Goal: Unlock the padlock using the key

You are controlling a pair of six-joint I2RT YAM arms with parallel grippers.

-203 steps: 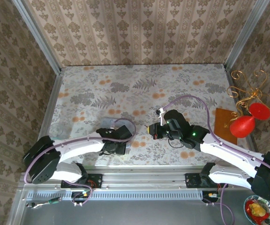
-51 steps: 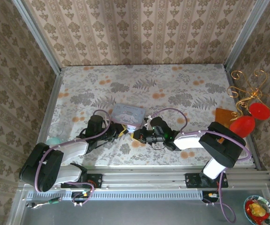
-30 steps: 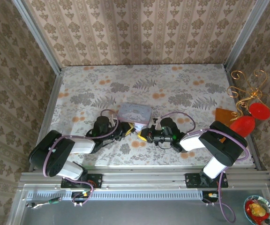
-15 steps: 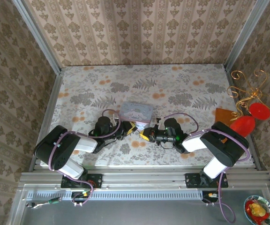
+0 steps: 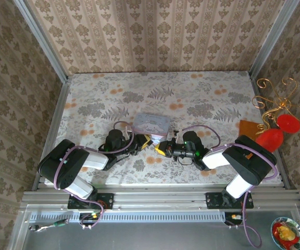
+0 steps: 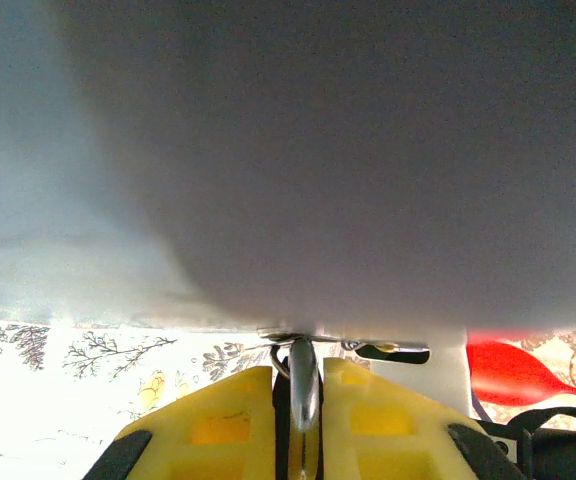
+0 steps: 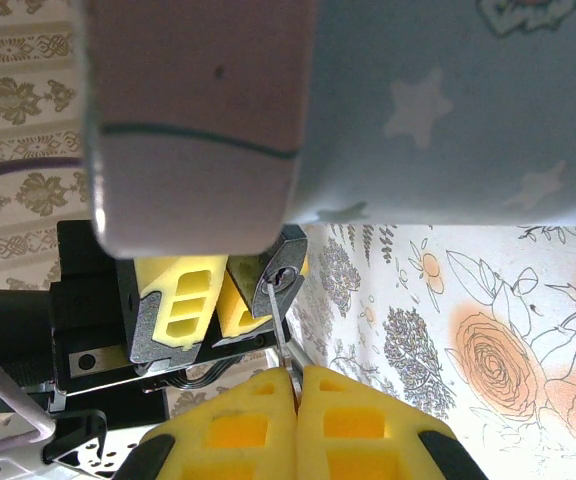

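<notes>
I see the right gripper at the bottom centre of its wrist view, pinched on the key, whose tip reaches the padlock mid-frame. The left gripper is clamped on the padlock, just below the pale blue tin.

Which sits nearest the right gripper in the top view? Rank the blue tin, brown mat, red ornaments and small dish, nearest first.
From the right gripper:
1. blue tin, just beyond it, toward the back wall.
2. brown mat, well off to its right.
3. red ornaments, past the mat, at the right edge.
4. small dish, bottom right corner, in front of the arm bases.
</notes>
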